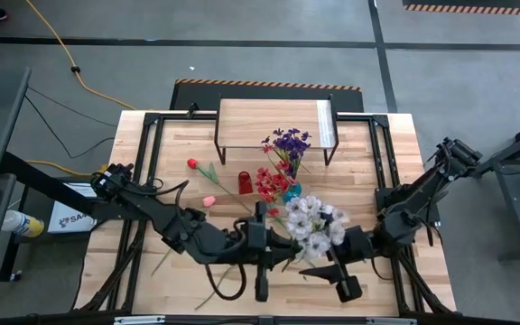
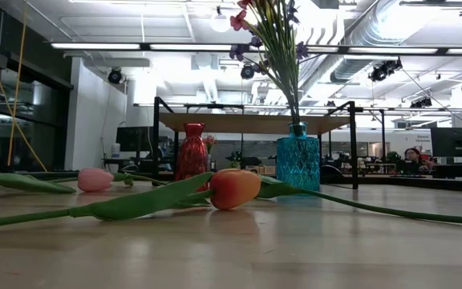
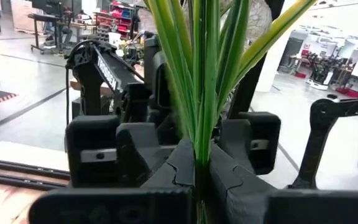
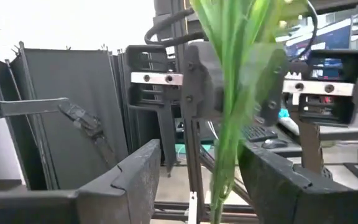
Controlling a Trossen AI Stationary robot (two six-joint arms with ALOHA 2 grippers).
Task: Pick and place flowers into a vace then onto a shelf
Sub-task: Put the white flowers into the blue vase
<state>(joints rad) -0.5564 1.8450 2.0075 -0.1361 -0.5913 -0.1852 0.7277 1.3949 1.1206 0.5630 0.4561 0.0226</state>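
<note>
The shelf [image 1: 273, 117] top lies bare and reachable from above, while the blue vase [image 1: 292, 191], red vase [image 1: 244, 183] and loose tulips [image 1: 208, 201] crowd the tabletop [image 1: 152, 162] before it.

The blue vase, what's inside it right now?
The blue vase holds green stems topped by purple flowers and red flowers. The textured glass hides the stem ends.

White spray [image 1: 315, 226] partly hides the grippers' fingers in the high view

Vase [image 1: 292, 191] before shelf [image 1: 273, 122]; tulips [image 1: 208, 201] on tabletop [image 1: 382, 162] left.
</note>
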